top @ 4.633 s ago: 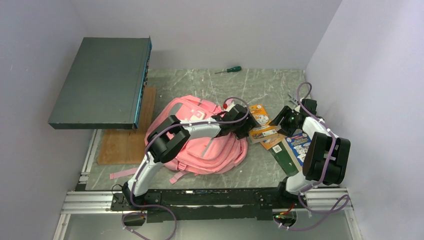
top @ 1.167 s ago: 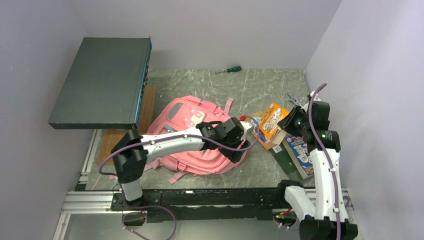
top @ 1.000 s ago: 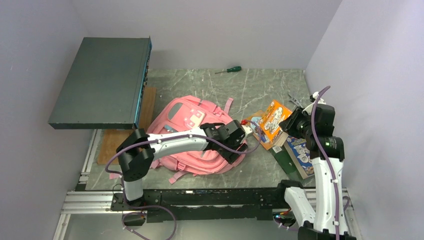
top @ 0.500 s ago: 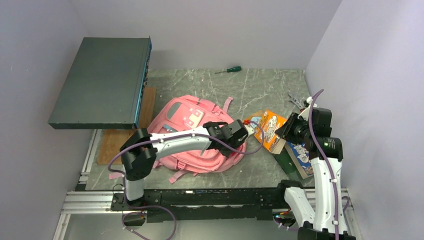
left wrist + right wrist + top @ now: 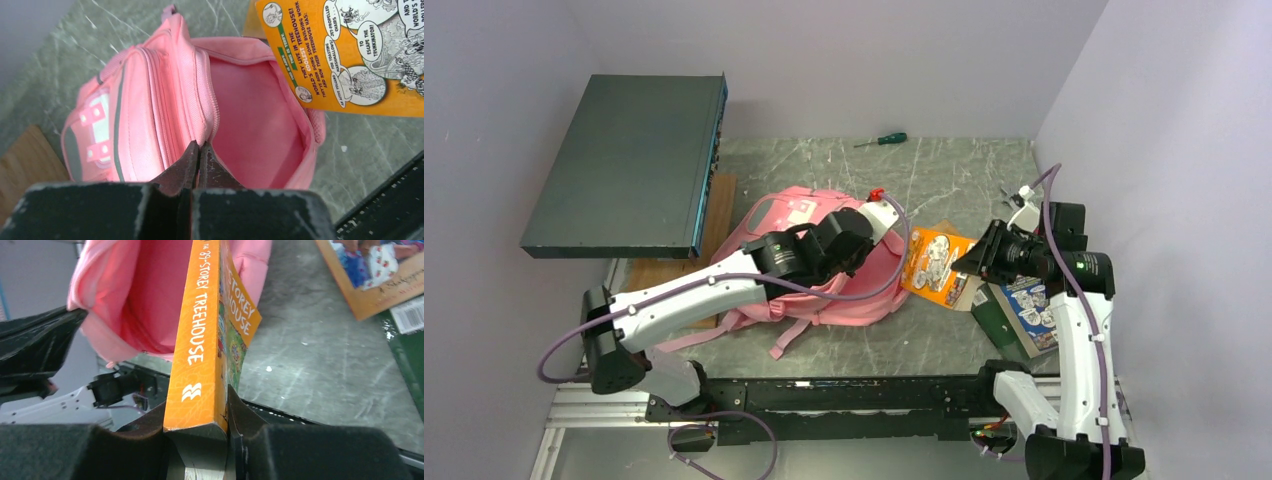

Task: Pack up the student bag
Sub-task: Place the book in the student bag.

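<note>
The student bag [image 5: 864,288] lay on the table [image 5: 944,170]; the left gripper [image 5: 199,150], pinched tight on its zip rim, seemingly held the mouth open; the right gripper [image 5: 200,410] clamped the orange Treehouse paperback [image 5: 200,330] at that mouth; the sound move was to slide it edge-on beneath the raised rim.

Your table [image 5: 944,180] is a grey marbled slab. Sitting on it you've got the pink backpack [image 5: 879,265] mid-table, a green-handled screwdriver [image 5: 881,140] by the far edge, a wooden board [image 5: 654,272] on the left, and some books [image 5: 1029,305] piled at the right.
</note>
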Robot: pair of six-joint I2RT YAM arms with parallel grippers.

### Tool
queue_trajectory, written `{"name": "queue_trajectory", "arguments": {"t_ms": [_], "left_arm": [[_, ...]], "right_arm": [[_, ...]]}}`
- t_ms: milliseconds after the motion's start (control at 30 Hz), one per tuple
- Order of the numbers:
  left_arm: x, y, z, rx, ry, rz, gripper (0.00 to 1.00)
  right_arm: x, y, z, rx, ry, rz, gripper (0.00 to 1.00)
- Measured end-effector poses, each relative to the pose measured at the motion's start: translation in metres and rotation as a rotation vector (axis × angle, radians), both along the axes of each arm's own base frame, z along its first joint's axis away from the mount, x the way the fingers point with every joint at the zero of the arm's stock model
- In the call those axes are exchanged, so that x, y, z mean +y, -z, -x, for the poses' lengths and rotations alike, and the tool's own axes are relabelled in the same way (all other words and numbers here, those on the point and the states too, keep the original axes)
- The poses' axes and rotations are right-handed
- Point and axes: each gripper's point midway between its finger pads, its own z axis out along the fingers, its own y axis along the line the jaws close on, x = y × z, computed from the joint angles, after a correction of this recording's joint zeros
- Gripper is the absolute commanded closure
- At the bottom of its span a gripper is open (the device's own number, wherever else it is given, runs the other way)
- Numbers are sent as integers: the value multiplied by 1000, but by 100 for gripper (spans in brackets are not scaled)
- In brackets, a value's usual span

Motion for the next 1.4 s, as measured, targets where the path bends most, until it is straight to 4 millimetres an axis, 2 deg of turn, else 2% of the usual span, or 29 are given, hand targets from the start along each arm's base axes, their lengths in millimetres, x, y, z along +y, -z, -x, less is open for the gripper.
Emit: {"name": "queue_trajectory", "arguments": {"t_ms": [100,267,333,433,533,700,767,833,1033,1167,1400], "left_arm": [[8,-11,-3,-58,5,20,100],[14,-16,-3,-111,20,44,100],[15,-16,-3,-123,21,54,100],[18,-16,-3,-141,15,67,100],[20,-18,-3,-158,8,92,100],[24,-23,-2,-190,6,145,100],[26,-24,0,-204,8,176,100],[29,-26,2,-217,11,208,100],[36,-38,9,-257,26,304,100],[38,-49,10,-278,28,337,100],[36,-49,12,-276,49,337,100]], "right_arm": [[7,-21,-3,-29,-20,-29,100],[9,-64,-21,-112,-21,-40,100],[11,-72,-27,-143,-12,-49,100],[14,-72,-30,-145,-2,-72,100],[27,-51,-34,-119,-22,-164,100],[81,35,-20,115,-84,-407,100],[95,53,-19,167,-65,-509,100],[106,59,-27,185,-40,-594,100],[148,51,-61,169,-76,-702,100],[177,61,-80,198,-83,-715,100],[213,84,-113,196,-62,-721,100]]}}
